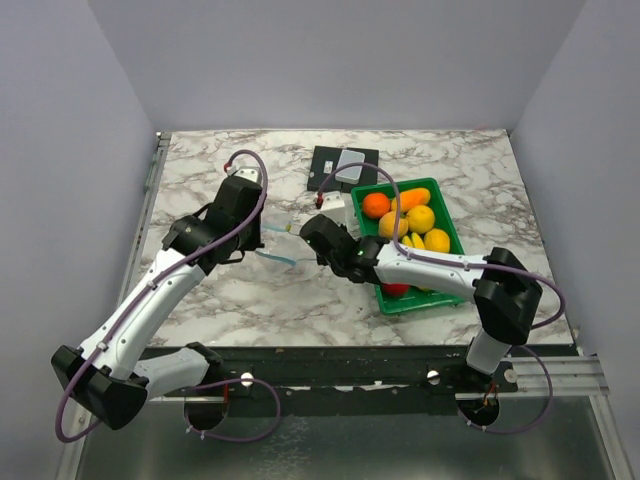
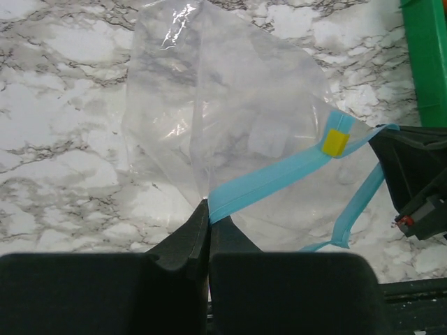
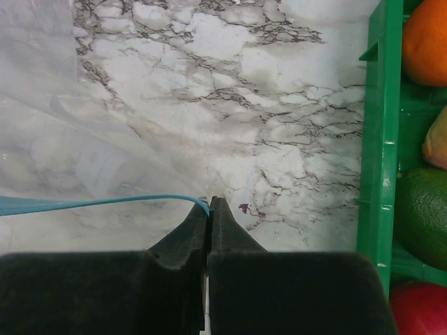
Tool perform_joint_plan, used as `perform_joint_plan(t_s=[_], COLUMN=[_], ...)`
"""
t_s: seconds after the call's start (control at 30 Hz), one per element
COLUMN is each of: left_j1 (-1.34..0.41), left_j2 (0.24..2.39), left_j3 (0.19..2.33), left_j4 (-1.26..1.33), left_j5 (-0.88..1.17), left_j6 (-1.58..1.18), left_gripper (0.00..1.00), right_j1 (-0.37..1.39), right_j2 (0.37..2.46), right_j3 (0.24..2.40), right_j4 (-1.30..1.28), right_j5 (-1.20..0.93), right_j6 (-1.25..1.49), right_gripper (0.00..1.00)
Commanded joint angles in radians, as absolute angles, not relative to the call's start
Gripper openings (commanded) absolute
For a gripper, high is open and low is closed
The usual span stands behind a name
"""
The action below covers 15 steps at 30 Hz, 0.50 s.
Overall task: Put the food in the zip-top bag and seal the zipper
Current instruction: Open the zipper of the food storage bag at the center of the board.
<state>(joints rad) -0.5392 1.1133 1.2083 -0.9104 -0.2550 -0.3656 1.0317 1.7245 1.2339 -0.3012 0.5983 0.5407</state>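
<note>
Left gripper (image 2: 208, 209): pinched on zipper (image 2: 279, 176) at its fingertips | right gripper (image 3: 209, 204): pinching zipper too | zip-top bag (image 2: 230, 98): likely light, limp, slippery; best held by the stiffer strip

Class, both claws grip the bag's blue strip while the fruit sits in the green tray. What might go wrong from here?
1. The left claw and right claw each pinch only a thin bit of the zipper; the slick strip may slip free and the zip-top bag sag shut.
2. With both claws busy, fetching the food from the green tray means letting go of one side, so the mouth may collapse.
</note>
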Motion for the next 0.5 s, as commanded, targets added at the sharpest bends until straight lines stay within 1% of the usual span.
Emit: perform_joint_plan(t_s=[0.0,0.2,0.47], left_j1=[-0.545,-0.588,-0.668], left_j2=[1.121,1.155,1.219], left_j3=[1.251,1.266,1.268], left_j4=[-0.944,-0.932,-0.855], left_j5=[-0.449,-0.592,-0.646], left_j6=[-0.348,-0.370,-0.376], left_gripper=[0.00,0.00,0.00], right_j1=[1.000,0.982,0.940], right_j2=[1.689,1.686,1.707], right_j3=[1.182,1.164,1.211], right_j4=[-0.287,-0.250,-0.216], right_j5=[0.600,0.538,0.424], right_j6=[0.563,0.561,0.526], right_gripper=[0.01,0.01,0.01])
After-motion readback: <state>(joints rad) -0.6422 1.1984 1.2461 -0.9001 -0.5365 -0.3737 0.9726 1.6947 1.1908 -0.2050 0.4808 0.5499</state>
